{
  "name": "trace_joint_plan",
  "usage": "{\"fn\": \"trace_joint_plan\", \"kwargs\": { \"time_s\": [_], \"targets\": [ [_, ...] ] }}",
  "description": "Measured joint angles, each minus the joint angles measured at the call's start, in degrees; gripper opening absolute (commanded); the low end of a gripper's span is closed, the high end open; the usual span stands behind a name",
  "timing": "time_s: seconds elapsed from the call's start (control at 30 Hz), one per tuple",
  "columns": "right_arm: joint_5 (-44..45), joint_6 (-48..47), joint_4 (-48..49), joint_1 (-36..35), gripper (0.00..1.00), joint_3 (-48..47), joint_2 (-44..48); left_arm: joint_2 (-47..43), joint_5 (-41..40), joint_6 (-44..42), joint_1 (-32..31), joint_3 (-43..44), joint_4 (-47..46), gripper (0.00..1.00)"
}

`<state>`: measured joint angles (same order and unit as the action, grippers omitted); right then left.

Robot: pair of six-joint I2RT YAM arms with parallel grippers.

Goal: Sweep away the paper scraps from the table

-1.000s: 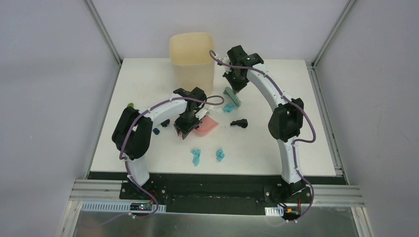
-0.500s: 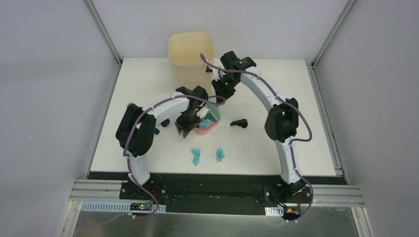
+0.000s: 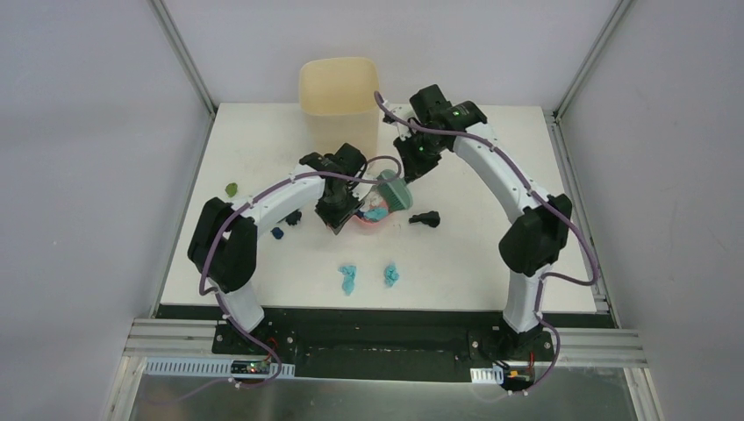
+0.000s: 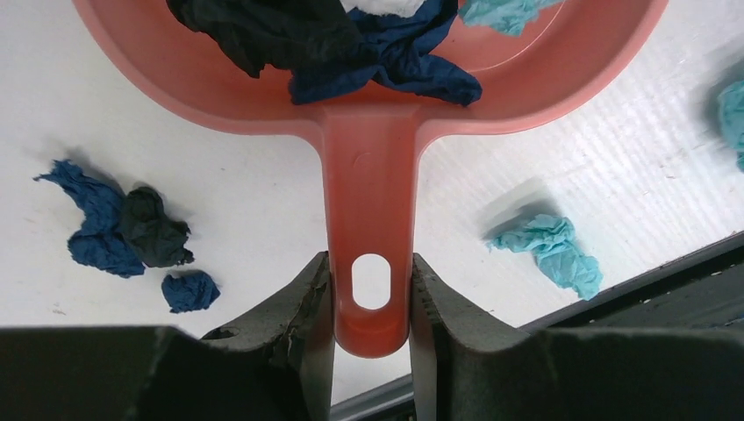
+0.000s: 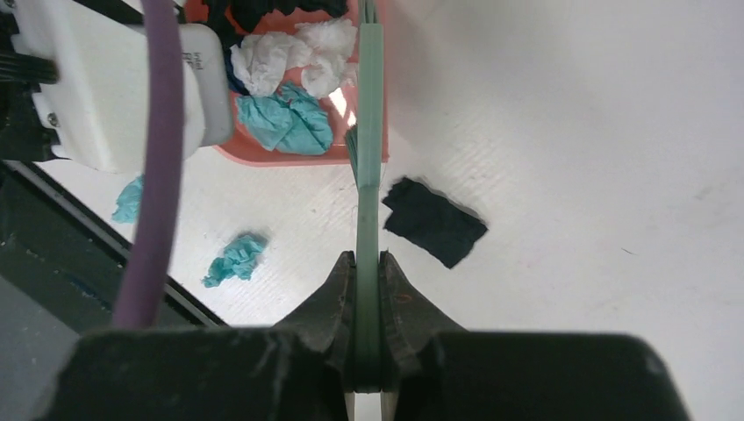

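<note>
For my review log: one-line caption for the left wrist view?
Left gripper clamps the pink dustpan by its handle; paper scraps lie in it, others on the table.

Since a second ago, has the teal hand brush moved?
Yes. The teal hand brush swung left and nearer, from beside the tall cream bin to the pink dustpan.

dustpan (image 4: 368,202): smooth moulded plastic, slight sheen. paper scraps (image 4: 544,250): crumpled, creased, matt. table (image 4: 246,202): matt white, faint fine texture up close. brush (image 5: 369,132): smooth teal plastic. bin (image 3: 339,96): cream plastic, slightly translucent, satin. rails (image 3: 182,54): bare metal, dull shine.
</note>
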<state>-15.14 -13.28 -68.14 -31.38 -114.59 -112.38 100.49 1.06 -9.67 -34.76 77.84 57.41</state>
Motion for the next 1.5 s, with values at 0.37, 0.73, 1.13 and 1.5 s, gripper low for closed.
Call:
{"fn": "trace_joint_plan", "kwargs": {
  "time_s": [0.37, 0.73, 1.13, 1.5],
  "targets": [
    [8.57, 0.13, 2.62, 4.92, 0.00, 5.60, 10.21, -2.60, 2.56, -1.31, -0.94, -1.33, -3.48, 0.00],
    [20.61, 0.11, 5.86, 8.15, 0.00, 24.46, 23.32, -3.37, 5.03, -3.93, -8.57, -2.69, -0.83, 0.00],
    [17.05, 1.66, 8.66, 9.44, 0.00, 28.94, 22.69, 0.13, 5.05, -4.76, -10.32, -2.91, 1.68, 0.00],
    [-4.48, 4.26, 8.66, 9.46, 0.00, 29.75, 18.91, 5.49, 5.03, -4.68, -10.32, -2.45, 1.55, 0.01]
  ]
}}
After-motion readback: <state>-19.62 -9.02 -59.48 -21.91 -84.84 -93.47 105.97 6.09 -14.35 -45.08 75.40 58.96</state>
